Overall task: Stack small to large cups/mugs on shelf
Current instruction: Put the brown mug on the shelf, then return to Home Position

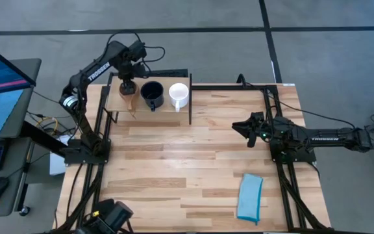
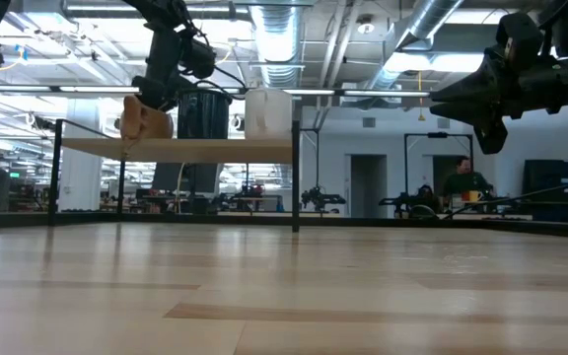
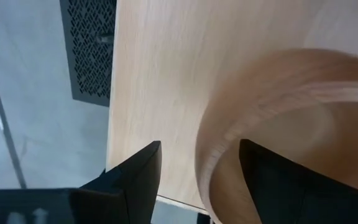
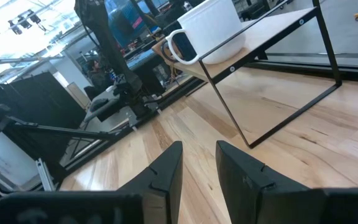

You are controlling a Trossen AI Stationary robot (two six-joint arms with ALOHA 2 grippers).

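Wooden cup [image 1: 128, 89], navy mug [image 1: 151, 93], white mug [image 1: 178, 94] on shelf [image 1: 164, 106]; left end effector [image 1: 128, 81] spread over the wooden cup's rim.

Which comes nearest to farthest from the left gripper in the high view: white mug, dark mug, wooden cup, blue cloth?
1. wooden cup, directly under the left gripper, at the shelf's left end.
2. dark mug, mid-shelf.
3. white mug, at the shelf's right end.
4. blue cloth, on the table's near right.
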